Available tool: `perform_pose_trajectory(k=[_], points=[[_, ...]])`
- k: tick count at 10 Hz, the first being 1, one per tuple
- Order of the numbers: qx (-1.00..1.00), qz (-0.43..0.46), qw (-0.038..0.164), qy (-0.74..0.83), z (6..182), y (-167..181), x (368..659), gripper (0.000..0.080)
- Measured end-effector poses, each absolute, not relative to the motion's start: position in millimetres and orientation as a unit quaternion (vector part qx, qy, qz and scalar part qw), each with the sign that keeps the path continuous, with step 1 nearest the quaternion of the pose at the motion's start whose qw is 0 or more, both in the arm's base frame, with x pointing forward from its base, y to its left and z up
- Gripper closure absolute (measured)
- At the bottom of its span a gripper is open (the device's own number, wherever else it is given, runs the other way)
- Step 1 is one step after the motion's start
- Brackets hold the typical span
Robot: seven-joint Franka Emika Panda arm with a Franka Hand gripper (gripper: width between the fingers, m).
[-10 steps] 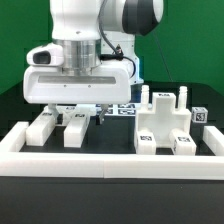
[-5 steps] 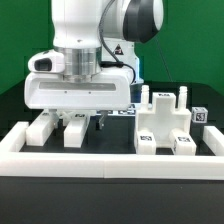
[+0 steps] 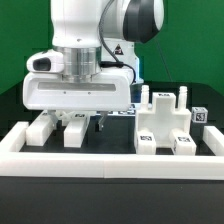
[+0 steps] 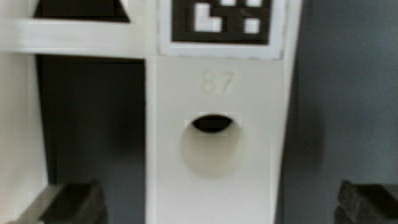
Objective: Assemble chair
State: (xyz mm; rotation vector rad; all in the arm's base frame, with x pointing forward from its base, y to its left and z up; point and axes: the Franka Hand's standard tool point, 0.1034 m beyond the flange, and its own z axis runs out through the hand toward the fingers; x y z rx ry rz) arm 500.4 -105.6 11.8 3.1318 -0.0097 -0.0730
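1. dark tabletop [image 3: 115,137] inside a white border rail [image 3: 110,160], green wall [image 3: 195,40] behind.
2. i see the gripper [image 3: 82,120] low over a chair back frame at the exterior view's left, its fingers [image 4: 75,200] spread wide either side of a tagged post [image 4: 214,130], clear of it.
3. partly built chair block [image 3: 165,125] stands at that view's right.

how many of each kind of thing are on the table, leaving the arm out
chair back frame: 1
big pegged block: 1
small tagged piece: 1
marker board: 1
rail: 1
total: 5
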Motion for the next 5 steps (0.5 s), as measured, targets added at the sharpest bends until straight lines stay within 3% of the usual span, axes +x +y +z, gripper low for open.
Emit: perform_pose_trajectory(k=[5], points=[[1.000, -0.018, 0.007, -0.001, 11.1, -105.7, 510.2, 0.0150]])
